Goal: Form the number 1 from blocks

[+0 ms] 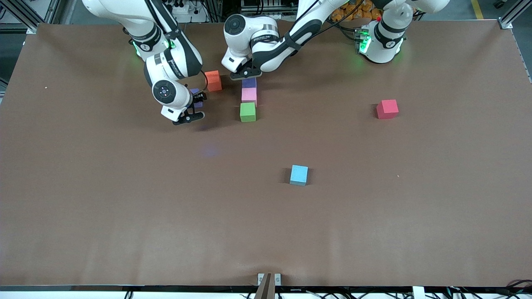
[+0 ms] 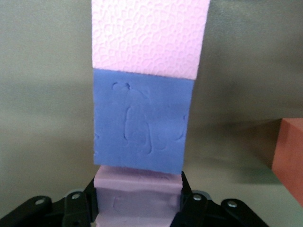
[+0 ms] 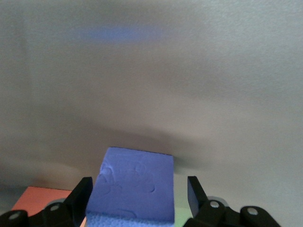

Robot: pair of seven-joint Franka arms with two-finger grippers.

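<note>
A column of blocks lies mid-table: green block (image 1: 247, 111) nearest the front camera, then a pink block (image 1: 249, 95), then a purple block (image 1: 249, 82). My left gripper (image 1: 246, 74) is low at the column's end nearest the robots. It is shut on the second pink block (image 2: 137, 203), which touches that purple block (image 2: 139, 125); this pink block is hidden in the front view. My right gripper (image 1: 195, 108) is open around the second purple block (image 3: 135, 189), toward the right arm's end of the table, with a gap at one finger.
An orange-red cube (image 1: 213, 80) sits between the two grippers, close to the right one. A red cube (image 1: 387, 109) lies toward the left arm's end. A light blue cube (image 1: 299, 174) is nearer the front camera.
</note>
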